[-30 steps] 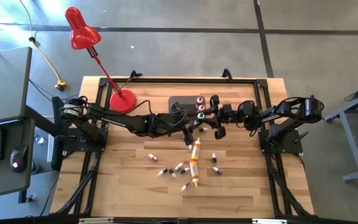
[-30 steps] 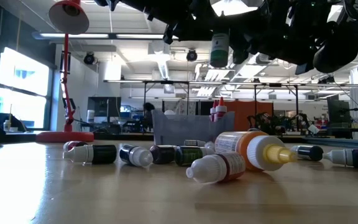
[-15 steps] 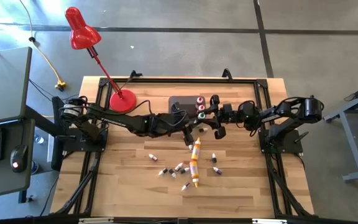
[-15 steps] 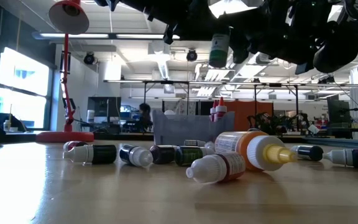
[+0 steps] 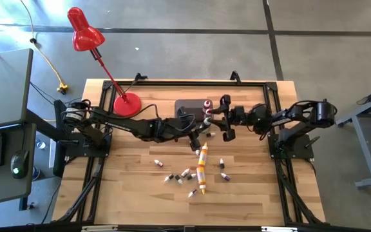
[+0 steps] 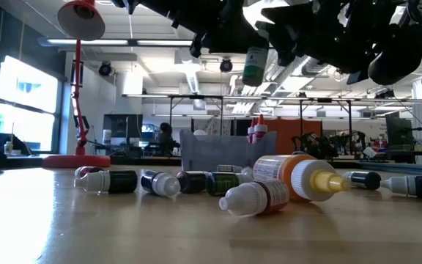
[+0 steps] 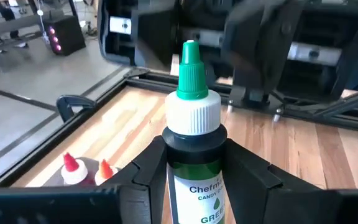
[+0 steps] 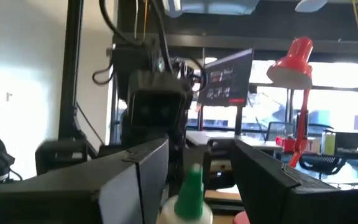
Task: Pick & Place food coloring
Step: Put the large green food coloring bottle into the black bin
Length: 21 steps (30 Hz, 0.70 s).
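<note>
The left gripper [image 7: 194, 186] clamped a green food coloring bottle [image 7: 193, 155] above the grey tub [image 5: 189, 107], near 2 red-capped bottles [image 5: 206, 106] inside. The right gripper [image 5: 223, 119], fingers apart, hovered just beside it.

Green bottle [image 7: 193, 155] between the left gripper [image 7: 194, 180] fingers: lower body and label cut off at the frame edge, wording only partly legible. Beyond its cap, right arm blurred to dark shapes. Same green cap [image 8: 190, 193] between the right gripper [image 8: 194, 186] fingers: cap and part of the white collar visible, rest cut off below. From above, both grippers overlap by the grey tub [image 5: 187, 106], contact unclear. Small bottles [image 5: 185, 173] nearer than the grippers: too tiny for colours or labels.
</note>
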Each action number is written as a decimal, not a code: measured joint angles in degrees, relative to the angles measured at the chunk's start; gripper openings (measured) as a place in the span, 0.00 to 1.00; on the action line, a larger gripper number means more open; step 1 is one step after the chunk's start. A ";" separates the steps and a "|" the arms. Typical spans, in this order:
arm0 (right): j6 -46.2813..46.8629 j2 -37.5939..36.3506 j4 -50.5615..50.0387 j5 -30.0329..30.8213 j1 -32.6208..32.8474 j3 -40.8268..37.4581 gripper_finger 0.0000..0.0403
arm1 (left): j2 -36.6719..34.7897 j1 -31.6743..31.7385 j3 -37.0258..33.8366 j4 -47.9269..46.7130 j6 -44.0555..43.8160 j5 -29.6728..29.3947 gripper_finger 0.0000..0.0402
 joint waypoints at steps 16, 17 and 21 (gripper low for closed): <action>-1.53 -23.69 -19.48 -3.60 -0.40 0.00 0.40 | 5.46 1.84 0.04 2.54 0.00 -12.69 0.31; -1.53 -25.48 -21.92 -3.67 -0.41 0.00 0.40 | 6.67 2.34 0.04 4.42 0.00 -13.33 0.31; -2.36 -31.52 -31.26 -3.93 -0.41 0.00 0.40 | 11.14 4.40 -0.04 11.17 -0.01 -18.29 0.31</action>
